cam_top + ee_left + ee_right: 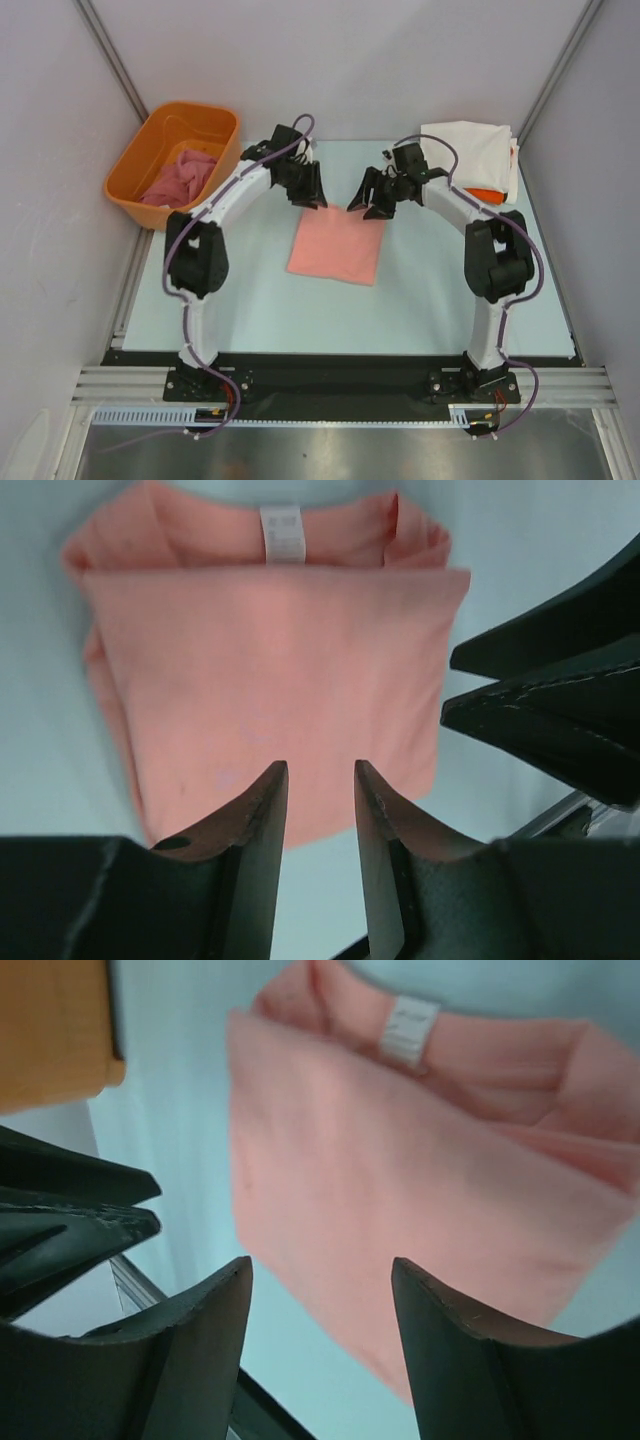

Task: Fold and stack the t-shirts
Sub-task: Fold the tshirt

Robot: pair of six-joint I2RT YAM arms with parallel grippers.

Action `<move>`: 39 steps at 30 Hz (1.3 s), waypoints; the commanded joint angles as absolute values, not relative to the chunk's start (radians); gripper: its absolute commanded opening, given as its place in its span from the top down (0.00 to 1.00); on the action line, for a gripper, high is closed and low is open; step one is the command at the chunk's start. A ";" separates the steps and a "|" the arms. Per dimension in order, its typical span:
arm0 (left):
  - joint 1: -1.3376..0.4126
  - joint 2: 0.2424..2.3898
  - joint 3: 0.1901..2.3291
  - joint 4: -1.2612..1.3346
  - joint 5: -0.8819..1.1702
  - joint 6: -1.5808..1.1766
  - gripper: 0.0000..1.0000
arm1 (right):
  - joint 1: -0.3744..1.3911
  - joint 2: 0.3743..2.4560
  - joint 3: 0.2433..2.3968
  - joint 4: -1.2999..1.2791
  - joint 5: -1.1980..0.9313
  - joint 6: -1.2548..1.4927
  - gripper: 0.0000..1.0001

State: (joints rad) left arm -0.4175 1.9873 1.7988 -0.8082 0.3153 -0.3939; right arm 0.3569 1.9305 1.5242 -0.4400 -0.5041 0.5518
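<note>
A salmon-pink t-shirt (338, 245) lies folded into a square in the middle of the table, its white neck label showing in the left wrist view (283, 532) and the right wrist view (408, 1030). My left gripper (310, 195) hovers over its far left corner, open with a narrow gap and nothing between the fingers (320, 770). My right gripper (372, 205) hovers over the far right corner, open wider and empty (320, 1265). A cream-white folded shirt (470, 150) lies on an orange one (483, 193) at the far right. A rose-pink shirt (180, 178) lies crumpled in the tub.
An orange plastic tub (150, 140) stands at the far left of the table, and its side shows in the right wrist view (55, 1030). Grey walls and metal frame bars enclose the table on three sides.
</note>
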 commanded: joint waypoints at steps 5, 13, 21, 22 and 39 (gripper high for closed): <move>-0.357 2.313 2.051 -0.792 0.509 -0.437 0.62 | 0.255 2.132 1.601 -0.485 -0.578 0.499 0.38; -0.308 2.428 2.046 -0.758 0.431 -0.434 0.63 | 0.173 2.230 1.605 -0.454 -0.604 0.466 0.39; -0.268 2.291 2.092 -0.892 0.256 -0.362 0.59 | 0.120 2.074 1.580 -0.531 -0.572 0.430 0.32; -0.268 2.263 2.089 -0.905 0.250 -0.350 0.59 | 0.120 2.054 1.568 -0.531 -0.569 0.426 0.30; -0.272 1.264 1.203 -0.894 0.081 -0.311 0.57 | 0.120 2.046 1.408 -0.417 -0.578 0.370 0.22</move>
